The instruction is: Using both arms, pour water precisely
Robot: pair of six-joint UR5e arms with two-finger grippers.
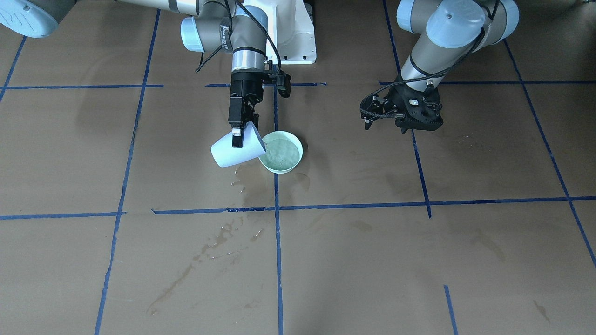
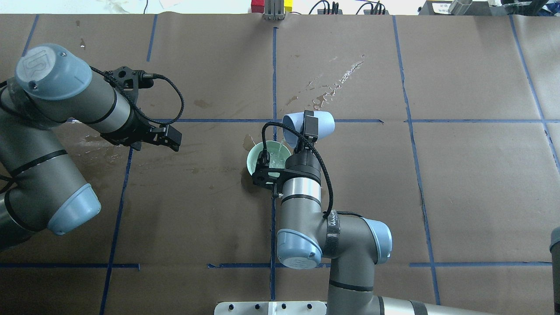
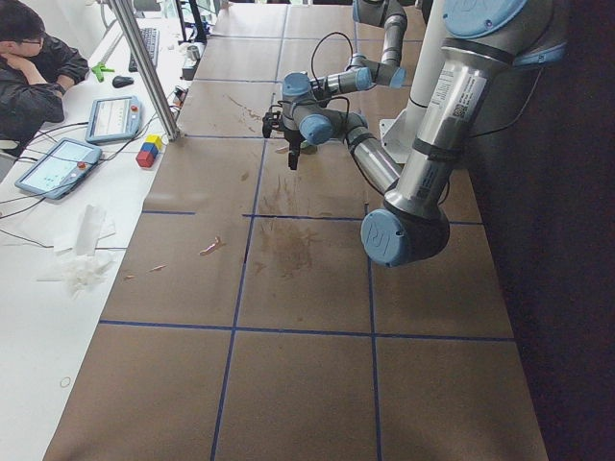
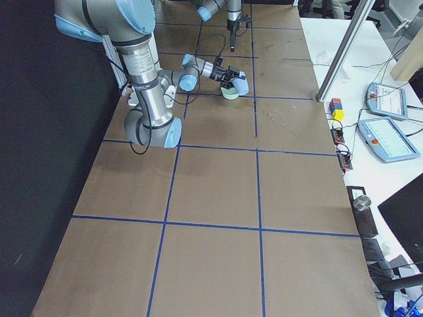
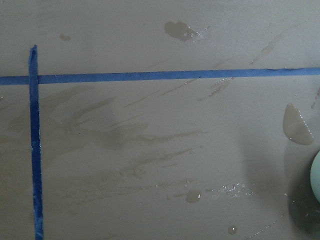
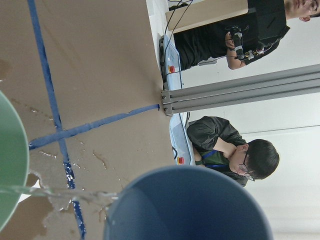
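Half-tipped, clenched in right gripper (image 1: 237, 139): pale blue cup (image 1: 230, 156), mouth toward green bowl (image 1: 300, 149) at its 3 o'clock (front-facing view). Spills water (image 6: 50, 192) in thin stream toward bowl; pools inside it. Hangs left gripper (image 1: 412, 121) at bowl's 2 o'clock, well apart; jaws open.

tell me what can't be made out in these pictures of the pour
Blue cup, how full: front-facing shows only its outside; right wrist view cuts it at the bottom edge.
Green bowl: overhead, the right arm covers part; left wrist view cuts it at the right edge.
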